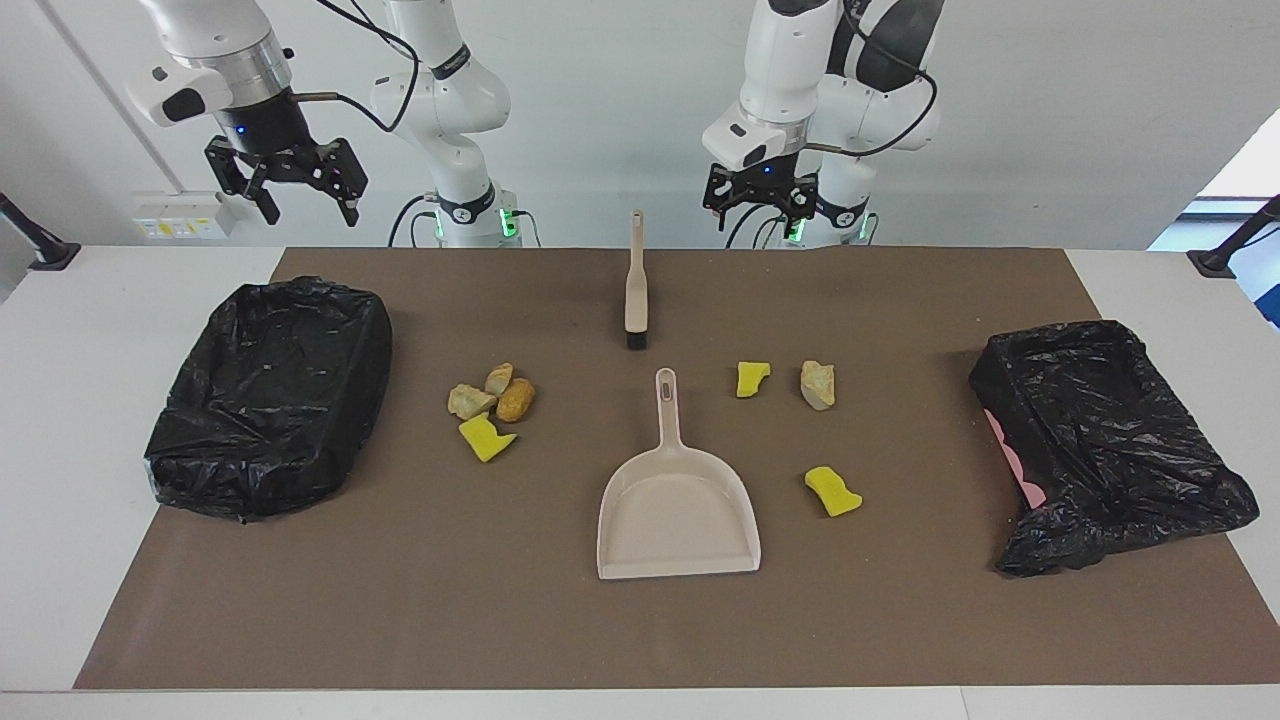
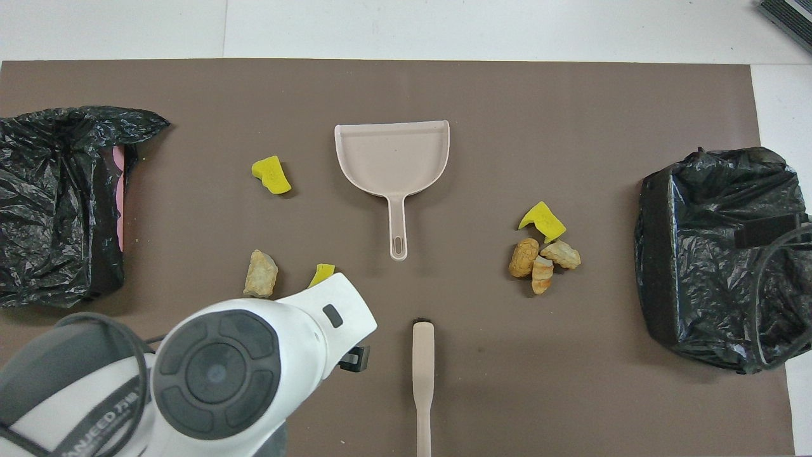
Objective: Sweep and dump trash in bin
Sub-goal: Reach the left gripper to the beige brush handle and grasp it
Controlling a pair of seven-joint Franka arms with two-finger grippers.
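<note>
left gripper hanging up near the brush, jaws seemingly spread | right gripper waiting above the worktop's right-arm end, jaws spread | trash lying scattered beside the dustpan

One bit of lettering shows up: along the grey collar of the left arm in the overhead view, white capitals run partly cut off, reading roughly "ANJEED 77". Nothing else carries readable text.
</note>
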